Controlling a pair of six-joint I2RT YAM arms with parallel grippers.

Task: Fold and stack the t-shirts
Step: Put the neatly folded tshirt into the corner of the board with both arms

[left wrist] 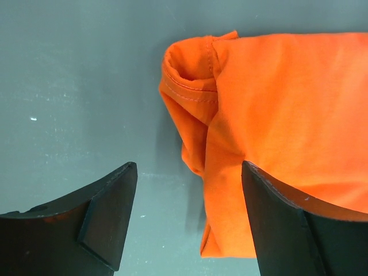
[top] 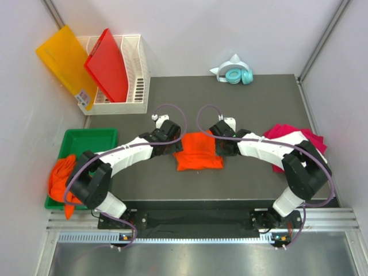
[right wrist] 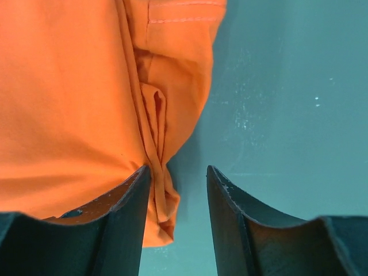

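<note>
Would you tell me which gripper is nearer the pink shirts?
Right: right gripper sits left of the pink shirts; left gripper lies farther, beyond the folded orange shirt.

A soft bright orange cloth t-shirt (top: 198, 151) lies folded into a compact, roughly square packet at the middle of the dark grey table (top: 247, 109). It lies flat, with slightly uneven edges. On one side a stitched hem curls up into a small open roll at the corner; on the other, thin layers of cloth stack along the edge in narrow pleats. A heap of crumpled orange t-shirts (top: 62, 178) spills over the near end of the green plastic tray (top: 92, 138) at the left. A loosely laid magenta-pink t-shirt (top: 310, 140) rests at the table's right edge, partly hidden.
</note>
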